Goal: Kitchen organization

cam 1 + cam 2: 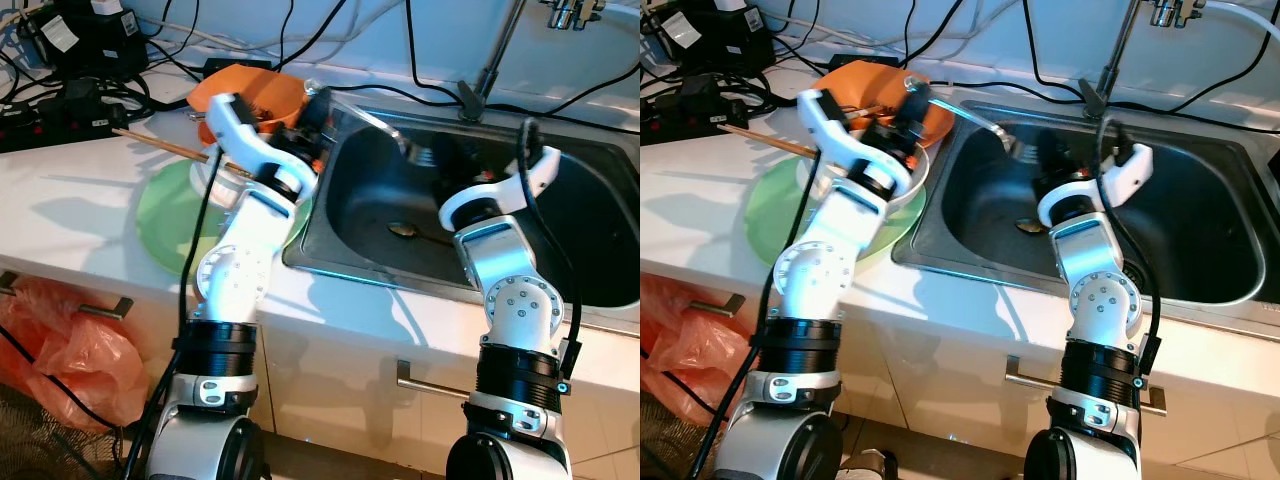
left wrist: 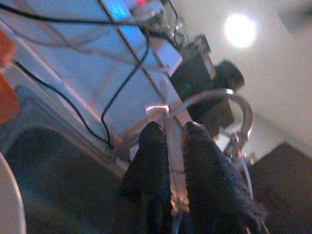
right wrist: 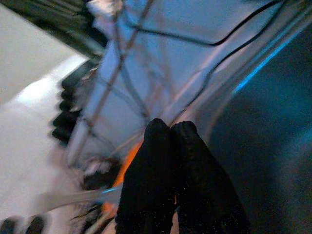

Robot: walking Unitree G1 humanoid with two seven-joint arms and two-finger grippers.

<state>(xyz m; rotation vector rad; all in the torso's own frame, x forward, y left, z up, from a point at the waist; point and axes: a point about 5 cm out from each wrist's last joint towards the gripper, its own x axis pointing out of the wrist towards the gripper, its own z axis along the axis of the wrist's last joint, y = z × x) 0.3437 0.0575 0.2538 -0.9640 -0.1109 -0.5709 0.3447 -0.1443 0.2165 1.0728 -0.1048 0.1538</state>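
Fingers of the left gripper (image 2: pixel 170 141) pinch a clear-handled utensil (image 1: pixel 975 117) out over the sink (image 1: pixel 1200 290), likely for dropping in; right gripper (image 3: pixel 168 131) closed, empty.

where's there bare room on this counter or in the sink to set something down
Free: the white counter between the black power strips and the green plate, and the sink floor's right part, beyond the right gripper. Crowded: the back left corner, where the orange bowl, chopsticks, cables and the left gripper holding a utensil bunch up.
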